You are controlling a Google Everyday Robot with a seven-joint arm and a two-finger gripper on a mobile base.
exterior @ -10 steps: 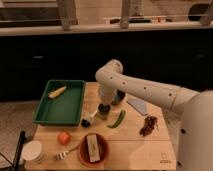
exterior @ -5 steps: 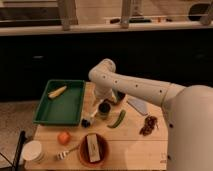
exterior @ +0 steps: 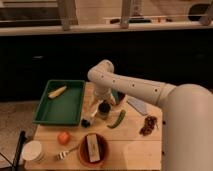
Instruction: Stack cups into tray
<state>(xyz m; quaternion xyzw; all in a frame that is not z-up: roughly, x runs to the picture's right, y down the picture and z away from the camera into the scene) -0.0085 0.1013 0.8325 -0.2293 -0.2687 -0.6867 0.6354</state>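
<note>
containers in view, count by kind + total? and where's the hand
Green tray: 1
Red-brown bowl: 1
White tub: 1
Cups: 2 that I can make out, the pale green cup and the dark cup
Total: 5
The hand is just right of the tray, at the pale green cup.

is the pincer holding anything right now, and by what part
No, nothing: the pincer is down over a cup beside the tray, and its jaws are open.

The tray [exterior: 62, 107] lies open bar corn [exterior: 57, 91] at its far end; gripper [exterior: 100, 102] just right, cups [exterior: 103, 110] and pepper [exterior: 117, 119] crowding round it
</note>
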